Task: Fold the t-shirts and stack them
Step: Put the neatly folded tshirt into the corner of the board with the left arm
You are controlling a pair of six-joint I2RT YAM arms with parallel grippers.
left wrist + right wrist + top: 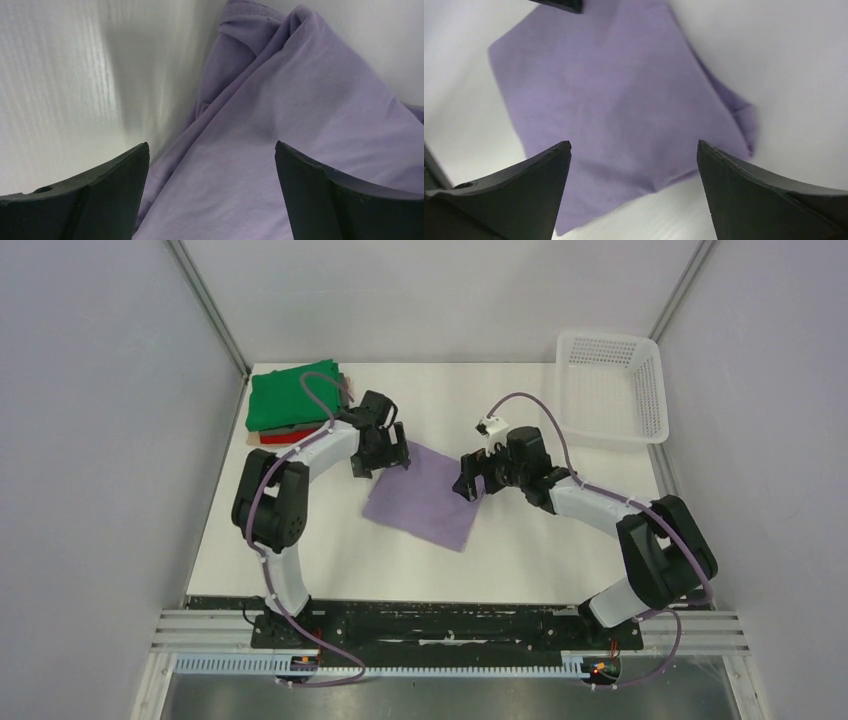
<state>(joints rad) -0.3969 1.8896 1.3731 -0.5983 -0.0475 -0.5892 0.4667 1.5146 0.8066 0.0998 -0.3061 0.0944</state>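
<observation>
**Containers.** The white mesh basket [655, 405] stands at the far right corner of the table [540, 555]. Only its own mesh floor shows inside it.

**Task items.**
- The lavender t-shirt [425, 498] lies folded into a rough rectangle at the table's centre, turned at an angle to the table edges and lying between the two grippers.
- The green t-shirt [295, 395] tops a folded stack at the far left corner. A red t-shirt [283, 438] shows at the bottom of the stack. A thin layer between them appears tan or grey; the overhead view is too coarse to settle its colour.

**Grippers.**
- The left gripper [211, 150] is released, with its jaws spread wide above the lavender shirt's far left corner. It grasps nothing.
- The right gripper [634, 147] is likewise released and hangs over the shirt's right edge. The cloth lies flat below it.

**Surface and room.** The table is white. Pale grey panels enclose it, with metal frame posts at the far corners. A slotted metal rail [450, 632] carries the arm bases along the near edge.
</observation>
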